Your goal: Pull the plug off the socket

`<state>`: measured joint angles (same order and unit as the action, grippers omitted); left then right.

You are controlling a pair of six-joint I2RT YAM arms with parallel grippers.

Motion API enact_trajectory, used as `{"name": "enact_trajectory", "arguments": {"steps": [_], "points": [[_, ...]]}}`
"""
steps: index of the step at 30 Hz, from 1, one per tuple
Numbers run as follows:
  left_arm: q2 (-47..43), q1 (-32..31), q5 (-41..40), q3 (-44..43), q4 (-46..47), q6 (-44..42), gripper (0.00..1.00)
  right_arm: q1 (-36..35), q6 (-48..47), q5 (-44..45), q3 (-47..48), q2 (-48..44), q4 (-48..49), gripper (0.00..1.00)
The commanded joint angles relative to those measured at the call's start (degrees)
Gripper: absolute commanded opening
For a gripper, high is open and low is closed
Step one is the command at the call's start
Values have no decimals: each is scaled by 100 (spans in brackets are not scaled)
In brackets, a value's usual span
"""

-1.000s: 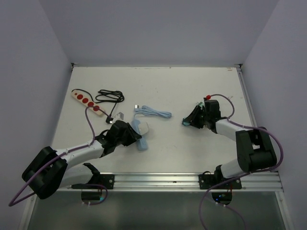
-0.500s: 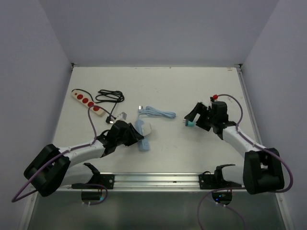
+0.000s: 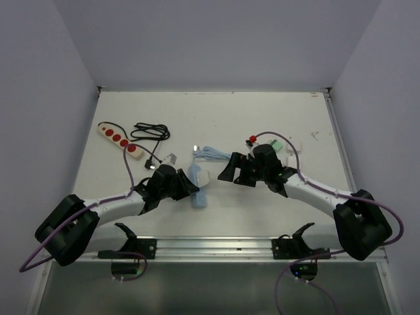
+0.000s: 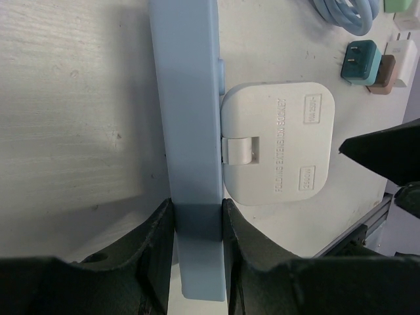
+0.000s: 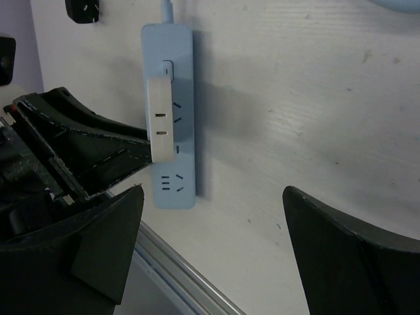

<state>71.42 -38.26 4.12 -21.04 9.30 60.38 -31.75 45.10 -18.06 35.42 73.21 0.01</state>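
Pale blue power strip (image 3: 196, 188) lies on the bench (image 3: 275, 111) with its long axis running roughly away from the arm bases, and the white plug (image 3: 204, 175) is seated about halfway along it, sticking out of the socket face toward the right arm's side. The left claw (image 4: 197, 226) is clamped across the strip's near end, one of its fingers (image 4: 152, 249) on each long edge, so the strip looks pinned down. The right claw (image 3: 232, 174) is near the plug, just off to its right with a gap of bare bench between, spread wide and holding nothing, touching nothing. From the right wrist view the plug sits up and left of the opening between the fingers, not lined up in it, so I reckon the claw has to slide over until it brackets the plug's flat sides before closing. The pull itself should go square off the strip's face, along the pins and back toward the right arm, otherwise it'll probably just lever the plug sideways or drag the strip with it
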Motion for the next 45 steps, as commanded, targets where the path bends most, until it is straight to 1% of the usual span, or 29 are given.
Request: {"name": "enact_trajectory", "arguments": {"steps": [1,5,9,14,16,17,18,20,21,23,24,25,26,33,34,36,37,43,45], "points": [[171,-15,124,126,-368,-395,0,-375,402,286,500,404,579,91],[188,-6,142,135,-332,-387,0,-788,561,356,799,948,842,90],[197,-6,212,135,-280,-387,0,-974,666,339,1037,1441,1070,89],[206,-6,247,170,-236,-387,0,-1123,711,356,1301,1977,1133,80],[215,-15,256,161,-227,-387,0,-1132,719,295,1362,2126,1176,73],[215,-6,265,170,-218,-387,0,-1132,728,277,1362,2162,1220,69],[215,-6,273,170,-209,-395,0,-1132,728,268,1362,2171,1247,60],[206,-6,291,179,-192,-395,0,-1132,728,268,1362,2197,1256,47],[215,-6,309,179,-166,-395,0,-1141,728,277,1362,2198,1256,33],[215,-15,317,214,-130,-378,0,-1141,711,286,1362,2198,1230,20],[215,-15,344,223,-87,-360,1,-1141,693,295,1362,2180,1221,10],[232,-6,370,240,-60,-352,3,-1141,693,312,1362,2180,1212,5],[232,-6,388,240,-34,-343,7,-1141,684,312,1362,2171,1203,1],[250,-6,625,346,221,-211,22,-1158,684,356,1354,2163,1194,0],[259,-15,634,363,239,-193,28,-1167,693,382,1354,2154,1177,0],[250,-15,660,363,274,-176,34,-1176,702,400,1354,2162,1177,0],[267,-32,669,363,283,-158,41,-1193,693,409,1354,2162,1185,0],[408,-120,687,285,309,-79,54,-1246,737,453,1345,2215,1221,0],[478,-173,669,267,309,-79,54,-1255,746,470,1345,2215,1221,0]]}}
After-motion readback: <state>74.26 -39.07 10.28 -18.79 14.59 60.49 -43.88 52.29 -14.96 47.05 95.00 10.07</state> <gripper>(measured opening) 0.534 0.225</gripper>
